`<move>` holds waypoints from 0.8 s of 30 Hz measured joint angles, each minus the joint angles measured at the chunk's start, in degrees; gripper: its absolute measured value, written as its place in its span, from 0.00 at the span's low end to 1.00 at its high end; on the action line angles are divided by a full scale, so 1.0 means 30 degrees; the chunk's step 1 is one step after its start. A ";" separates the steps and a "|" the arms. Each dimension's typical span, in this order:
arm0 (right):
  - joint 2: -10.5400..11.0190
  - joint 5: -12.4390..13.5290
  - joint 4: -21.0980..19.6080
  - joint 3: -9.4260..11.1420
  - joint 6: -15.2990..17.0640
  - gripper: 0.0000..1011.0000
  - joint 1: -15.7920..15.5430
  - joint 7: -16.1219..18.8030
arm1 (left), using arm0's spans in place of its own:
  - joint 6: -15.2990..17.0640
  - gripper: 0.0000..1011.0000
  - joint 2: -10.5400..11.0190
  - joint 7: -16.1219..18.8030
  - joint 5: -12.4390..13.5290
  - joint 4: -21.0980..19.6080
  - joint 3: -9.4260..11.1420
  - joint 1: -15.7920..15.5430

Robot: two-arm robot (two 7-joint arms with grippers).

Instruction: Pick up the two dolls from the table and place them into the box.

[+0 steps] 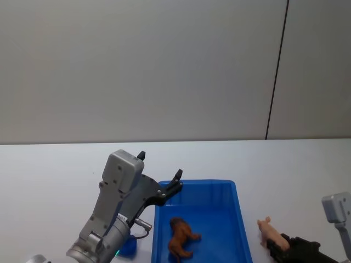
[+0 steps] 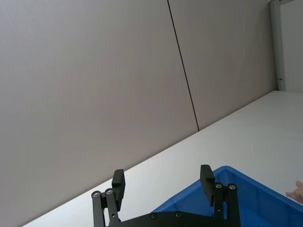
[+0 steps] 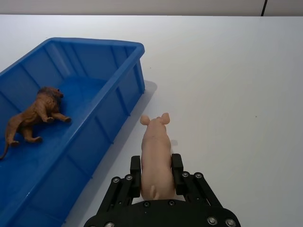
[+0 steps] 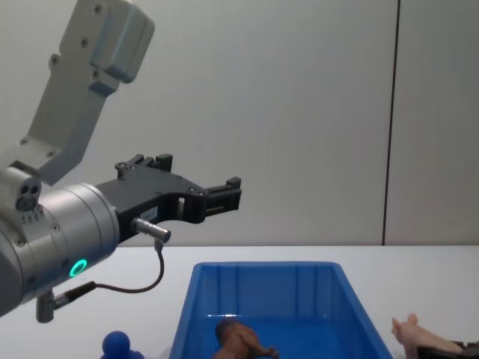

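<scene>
- Right pincer [image 3: 156,165]: low at the right of the box [image 3: 94,43], fingers clamped on the hind body of the pale pink pig [image 3: 155,142], whose snout points away from the wrist.
- The pale pink pig: outside the box, just beside its right wall, over the white tabletop [image 3: 227,85].
- Brown animal [image 3: 33,116]: inside the box, on its floor.
- Left pincer [image 2: 162,176]: fingers apart, gripping nothing, raised above the box's far left corner.
</scene>
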 joint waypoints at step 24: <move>-0.0243 -0.1197 -0.1846 -0.0081 -0.1509 0.36 0.0804 0.0154 | 0.0001 0.99 0.0001 0.0000 0.0001 0.0000 0.0000 0.0000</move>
